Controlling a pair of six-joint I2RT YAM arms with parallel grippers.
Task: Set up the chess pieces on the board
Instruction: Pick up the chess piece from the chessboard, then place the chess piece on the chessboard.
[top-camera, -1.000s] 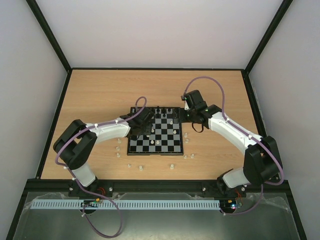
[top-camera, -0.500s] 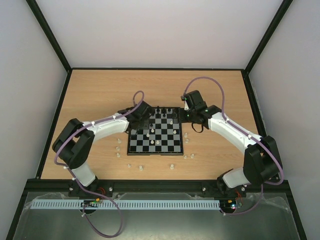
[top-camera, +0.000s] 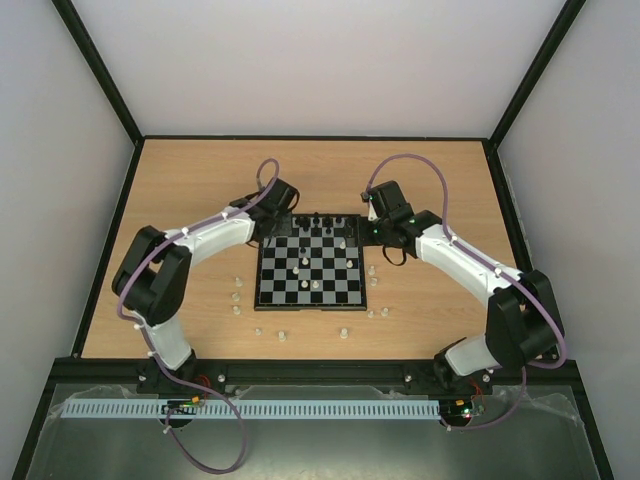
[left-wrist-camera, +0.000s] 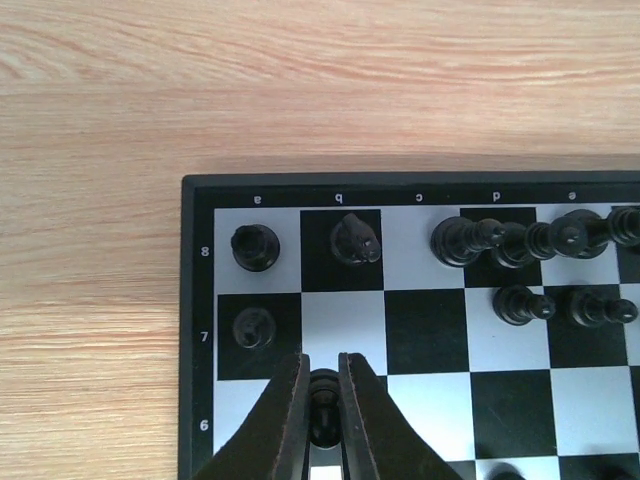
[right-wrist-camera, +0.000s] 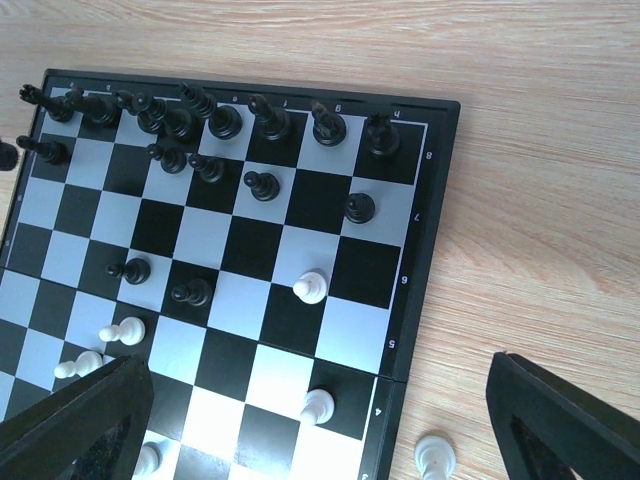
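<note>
The board (top-camera: 310, 306) lies mid-table, its far rows lined with black chess pieces (top-camera: 318, 219). My left gripper (left-wrist-camera: 322, 365) is shut on a black pawn (left-wrist-camera: 323, 410), and hangs over the board's far-left corner next to rank 7. Just beyond its tips stand a black piece (left-wrist-camera: 255, 246), a black knight (left-wrist-camera: 355, 240) and a black pawn (left-wrist-camera: 253, 328). My right gripper (right-wrist-camera: 318, 370) is open and empty above the board's right side, where a white pawn (right-wrist-camera: 311, 287) stands. In the top view the left gripper (top-camera: 279, 222) and the right gripper (top-camera: 374, 222) flank the far corners.
Loose white pieces lie on the wood: three near the front (top-camera: 283, 335), some left of the board (top-camera: 237, 296) and some to its right (top-camera: 372, 270). One white piece (right-wrist-camera: 435, 455) stands just off the board's rim (right-wrist-camera: 440, 200).
My left gripper closed on the black pawn and swung from the board's left middle to its far-left corner. The right arm has not moved.
</note>
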